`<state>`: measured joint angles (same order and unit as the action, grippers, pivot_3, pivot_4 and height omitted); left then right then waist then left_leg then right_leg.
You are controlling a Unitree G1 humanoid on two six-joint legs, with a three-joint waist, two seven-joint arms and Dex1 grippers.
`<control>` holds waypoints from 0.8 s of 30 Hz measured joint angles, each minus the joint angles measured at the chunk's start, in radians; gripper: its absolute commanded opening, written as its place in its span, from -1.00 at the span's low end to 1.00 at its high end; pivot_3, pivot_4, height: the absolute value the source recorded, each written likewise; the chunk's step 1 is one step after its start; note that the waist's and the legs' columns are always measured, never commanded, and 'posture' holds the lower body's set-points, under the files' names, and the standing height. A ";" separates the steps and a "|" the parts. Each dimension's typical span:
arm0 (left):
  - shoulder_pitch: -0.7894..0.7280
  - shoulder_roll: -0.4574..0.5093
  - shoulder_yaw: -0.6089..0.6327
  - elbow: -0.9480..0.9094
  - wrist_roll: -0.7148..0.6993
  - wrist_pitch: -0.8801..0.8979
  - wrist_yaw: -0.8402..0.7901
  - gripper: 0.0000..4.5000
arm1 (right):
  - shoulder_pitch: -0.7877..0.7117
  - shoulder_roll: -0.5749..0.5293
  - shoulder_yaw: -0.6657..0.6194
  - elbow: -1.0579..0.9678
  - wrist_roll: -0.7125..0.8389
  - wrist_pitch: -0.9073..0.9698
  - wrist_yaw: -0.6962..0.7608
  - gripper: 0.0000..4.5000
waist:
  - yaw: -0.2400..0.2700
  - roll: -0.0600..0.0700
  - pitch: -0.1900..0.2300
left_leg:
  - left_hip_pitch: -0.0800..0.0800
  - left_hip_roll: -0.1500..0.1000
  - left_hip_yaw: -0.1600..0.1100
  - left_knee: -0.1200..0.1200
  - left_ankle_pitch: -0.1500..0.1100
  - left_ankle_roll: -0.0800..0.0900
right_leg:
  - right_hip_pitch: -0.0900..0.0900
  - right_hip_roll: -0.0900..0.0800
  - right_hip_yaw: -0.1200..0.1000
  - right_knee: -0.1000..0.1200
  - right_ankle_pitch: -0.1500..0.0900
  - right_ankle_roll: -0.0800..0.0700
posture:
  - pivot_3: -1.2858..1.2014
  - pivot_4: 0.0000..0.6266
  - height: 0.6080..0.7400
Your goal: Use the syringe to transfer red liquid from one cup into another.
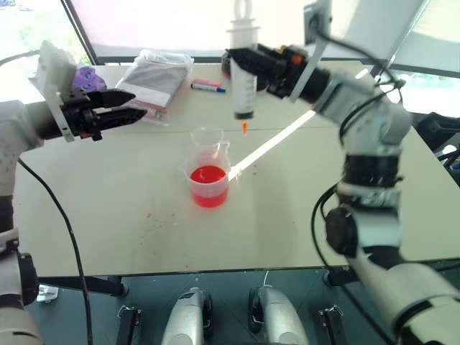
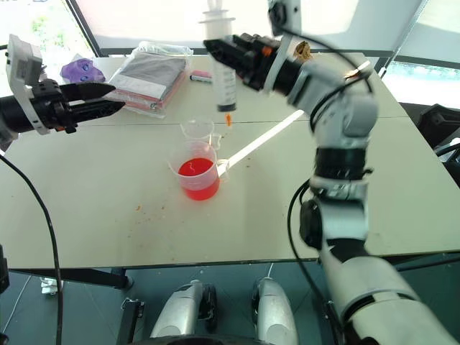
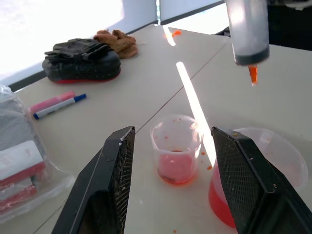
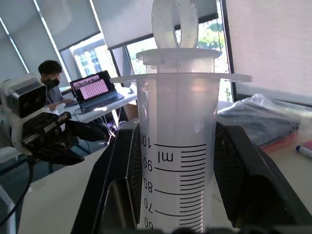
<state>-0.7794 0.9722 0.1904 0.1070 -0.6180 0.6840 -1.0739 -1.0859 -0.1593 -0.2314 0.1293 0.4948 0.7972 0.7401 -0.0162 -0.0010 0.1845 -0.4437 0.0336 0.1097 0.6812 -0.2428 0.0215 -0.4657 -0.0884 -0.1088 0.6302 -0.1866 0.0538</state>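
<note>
Right gripper (image 1: 253, 66) held the syringe (image 1: 244, 90) upright, jaws pinching its barrel, orange tip to the right of the cups. Wider cup (image 1: 209, 185) of red liquid (image 1: 208, 176) touched it on the worktop (image 1: 129, 208). Left gripper (image 1: 123, 106) hovered well apart, jaws spread.

Syringe (image 1: 244, 79): clear barrel, black printed scale, black seal, orange tip. Wider cup (image 1: 209, 185): bright red liquid (image 1: 209, 177). Narrower cup (image 3: 176, 148): faint pink. Table (image 1: 129, 208): off-white. Markers (image 3: 58, 103): pink, blue-capped. Gripper fingers (image 3: 114, 185): black.
</note>
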 measured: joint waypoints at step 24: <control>-0.074 -0.023 -0.040 0.032 0.086 -0.063 -0.037 0.15 | 0.300 0.140 0.271 0.056 -0.115 -0.510 -0.032 -0.35 | -0.002 -0.001 0.000 | 0.001 0.000 -0.001 0.001 -0.001 0.002 | 0.001 0.001 0.000 0.000 0.000 0.000 | 0.03 -0.52 1.00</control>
<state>-0.8531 0.9491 0.1502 0.1388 -0.5318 0.6210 -1.1107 -0.7864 -0.0189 0.0395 0.1853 0.3800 0.2867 0.7081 -0.0183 -0.0016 0.1842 -0.4424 0.0334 0.1090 0.6819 -0.2439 0.0235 -0.4644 -0.0878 -0.1087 0.6300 -0.1868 0.0535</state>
